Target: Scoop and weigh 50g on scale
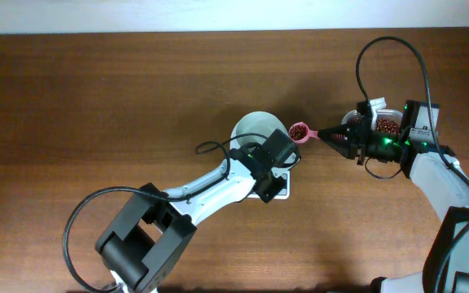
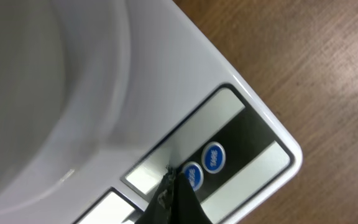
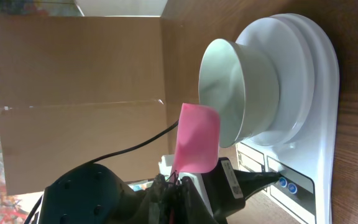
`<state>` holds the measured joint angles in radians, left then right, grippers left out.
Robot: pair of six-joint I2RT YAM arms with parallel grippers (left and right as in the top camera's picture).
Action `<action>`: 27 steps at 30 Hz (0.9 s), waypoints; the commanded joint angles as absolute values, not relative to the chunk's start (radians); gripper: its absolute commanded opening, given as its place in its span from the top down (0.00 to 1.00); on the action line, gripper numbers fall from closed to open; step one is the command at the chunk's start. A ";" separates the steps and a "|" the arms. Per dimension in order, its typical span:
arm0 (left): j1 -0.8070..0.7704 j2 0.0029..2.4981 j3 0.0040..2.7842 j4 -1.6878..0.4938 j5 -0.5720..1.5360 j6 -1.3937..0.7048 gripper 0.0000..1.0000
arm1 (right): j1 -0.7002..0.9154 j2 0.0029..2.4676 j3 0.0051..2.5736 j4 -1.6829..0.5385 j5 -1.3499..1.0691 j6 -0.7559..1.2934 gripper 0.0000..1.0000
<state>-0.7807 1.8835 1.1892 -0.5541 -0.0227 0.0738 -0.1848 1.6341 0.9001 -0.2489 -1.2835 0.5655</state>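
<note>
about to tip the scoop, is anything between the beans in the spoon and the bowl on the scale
Nothing visible. The beans in the pink spoon are right beside the bowl rim. The left gripper is down at the scale buttons, off that path.

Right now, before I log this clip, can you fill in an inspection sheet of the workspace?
Surface: brown wooden table.
Job's things: scale with a white bowl on top that looks empty; beans in the pink spoon beside the bowl's rim, more in the tub.
Clutter: nothing seen.
Grippers: left gripper shut, tip at a blue button; right gripper shut on the pink spoon.
Cables: black cables loop from both arms.
Surroundings: cardboard panel beyond the table.
</note>
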 commanded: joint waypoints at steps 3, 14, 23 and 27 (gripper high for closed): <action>-0.783 1.898 1.175 -0.574 -0.035 0.060 1.00 | -0.175 1.641 0.902 -0.246 -1.271 0.556 0.96; -0.783 1.898 1.175 -0.533 -0.028 0.062 1.00 | -0.175 1.641 0.902 -0.246 -1.271 0.556 0.96; -0.784 1.898 1.175 -0.544 -0.023 0.061 1.00 | -0.175 1.641 0.902 -0.246 -1.271 0.555 0.96; -0.784 1.898 1.174 -0.550 -0.023 0.061 1.00 | -0.175 1.641 0.902 -0.246 -1.271 0.555 0.96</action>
<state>-0.7807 1.8862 1.1885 -0.5385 -0.0299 0.0673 -0.1848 1.6341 0.9001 -0.2489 -1.2728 0.5655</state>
